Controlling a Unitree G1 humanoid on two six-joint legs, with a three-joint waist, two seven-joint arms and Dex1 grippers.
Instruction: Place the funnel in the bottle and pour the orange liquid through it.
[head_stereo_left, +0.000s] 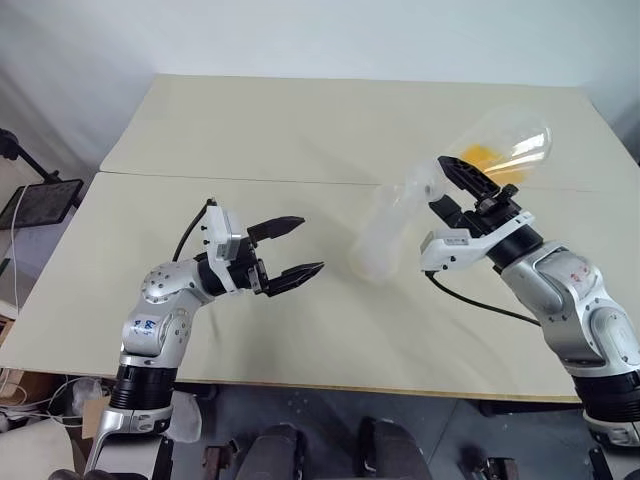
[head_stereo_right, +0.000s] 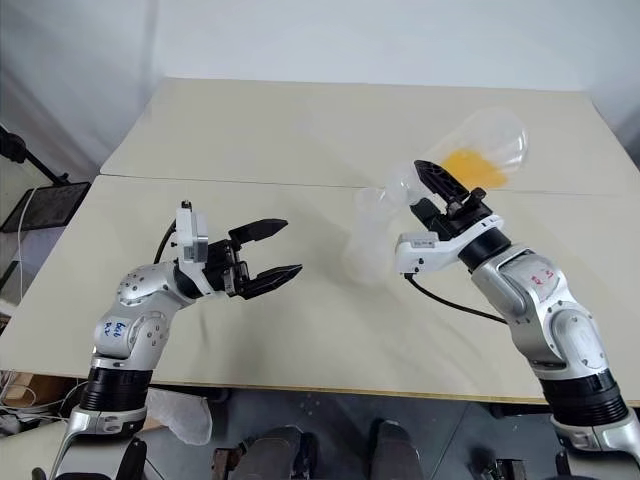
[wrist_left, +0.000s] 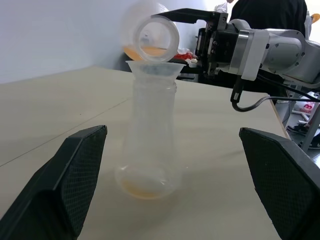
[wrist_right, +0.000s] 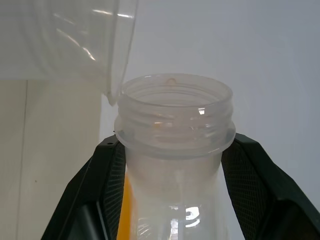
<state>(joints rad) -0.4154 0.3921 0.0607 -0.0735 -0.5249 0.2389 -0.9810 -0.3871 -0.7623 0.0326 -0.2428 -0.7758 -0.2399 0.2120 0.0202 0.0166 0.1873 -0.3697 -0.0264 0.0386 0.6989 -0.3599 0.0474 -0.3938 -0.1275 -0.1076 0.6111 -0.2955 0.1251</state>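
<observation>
Right tool (head_stereo_left: 462, 178) grips the tipped flask (head_stereo_left: 500, 150) (orange liquid (head_stereo_left: 480, 157) inside) over the funnel (wrist_left: 151, 69), which sits in the bottle (wrist_left: 149, 135) on the surface (head_stereo_left: 300, 130). Left tool (head_stereo_left: 290, 247) waits wide open, holding nothing, beside the bottle.

funnel spout: we cannot see it; it sits inside the neck of the bottle (wrist_left: 148, 145), below the funnel (wrist_left: 153, 70) rim.
flask body: in the right wrist view the flask (wrist_right: 175, 165) runs off the picture's edge, so we see just its threaded mouth and neck.
orange liquid: beside that neck we make out one thin streak of the orange liquid (wrist_right: 125, 207); how much is left we cannot tell.
left gripper fingers: in the left wrist view, either side of the bottle, both fingers (wrist_left: 75, 175) are cut off by the frame.
</observation>
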